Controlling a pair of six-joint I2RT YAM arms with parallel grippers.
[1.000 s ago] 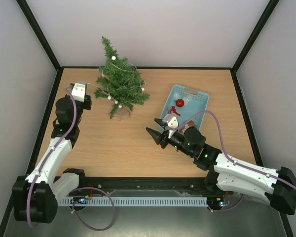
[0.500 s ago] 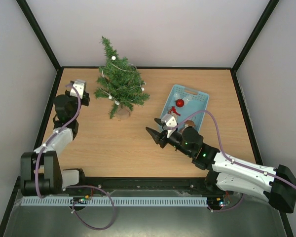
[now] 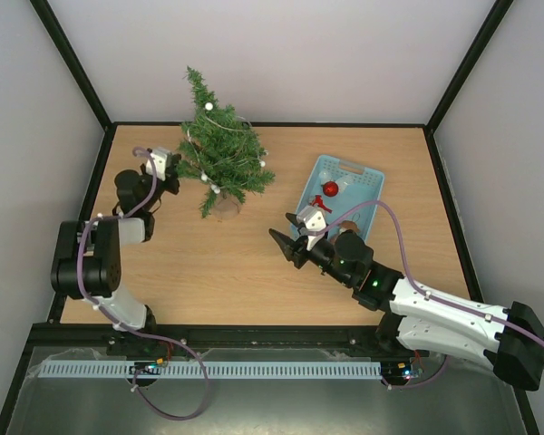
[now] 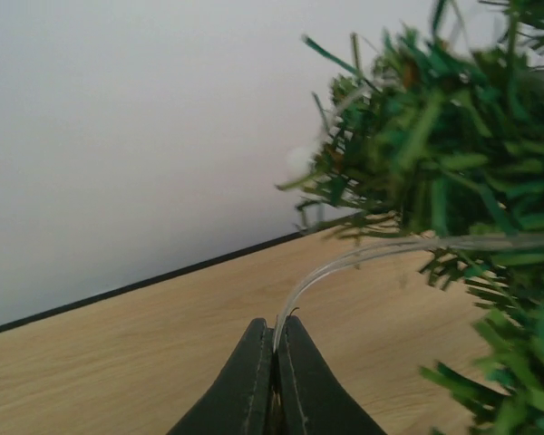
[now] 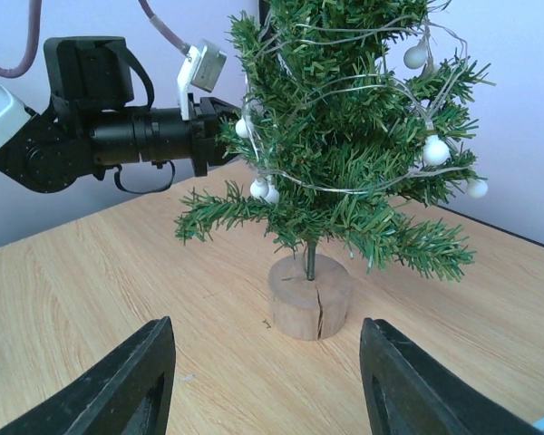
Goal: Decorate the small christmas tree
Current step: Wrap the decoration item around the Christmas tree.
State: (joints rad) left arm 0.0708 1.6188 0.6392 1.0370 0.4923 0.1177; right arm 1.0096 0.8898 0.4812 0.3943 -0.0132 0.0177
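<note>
Small christmas tree (image 3: 219, 159) upright, upper left of centre, clear strand (image 4: 408, 245) wound round it, left gripper (image 4: 275, 328) clamped on that strand by its left branches, right gripper (image 3: 279, 227) apart mid-frame, blue basket (image 3: 372, 177) rightward, seemingly holding a red bauble (image 3: 330, 188).

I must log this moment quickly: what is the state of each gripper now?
Left gripper: shut on the clear garland strand leading to the small christmas tree.
Right gripper: open, holding nothing.
</note>
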